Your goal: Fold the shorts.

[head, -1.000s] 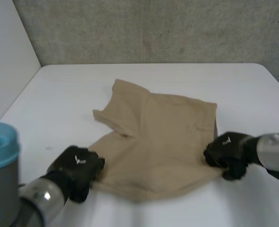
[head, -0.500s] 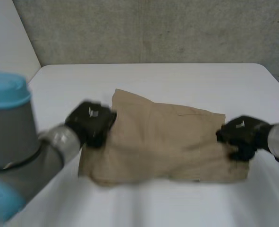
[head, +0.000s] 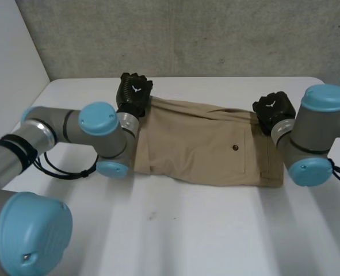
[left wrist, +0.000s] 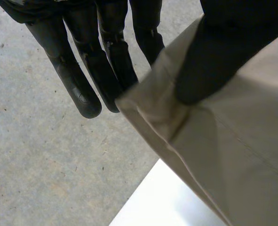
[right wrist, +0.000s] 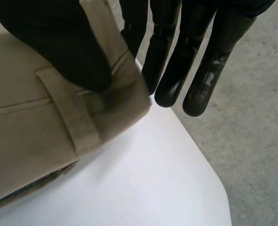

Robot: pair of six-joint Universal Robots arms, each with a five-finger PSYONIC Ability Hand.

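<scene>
The tan shorts [head: 204,146] lie folded in a flat band across the far half of the white table [head: 187,230], a dark button facing up. My left hand [head: 134,92] is at the band's far left corner. In its wrist view the thumb [left wrist: 209,61] lies on the cloth corner [left wrist: 237,141] with straight fingers [left wrist: 82,89] behind it, pinching it. My right hand [head: 273,109] is at the far right corner, by the waistband. There the thumb [right wrist: 63,47] presses the waistband corner [right wrist: 35,132] against straight fingers [right wrist: 200,70].
Both arms reach over the table, the left forearm along the shorts' left side, the right elbow at their right end. The table's far edge [right wrist: 204,165] runs just past the fingertips of both hands, with a grey concrete floor beyond.
Both hands carried the near edge of the shorts up and away over the far half, to near the table's far edge. The shorts went from spread to a folded band.
</scene>
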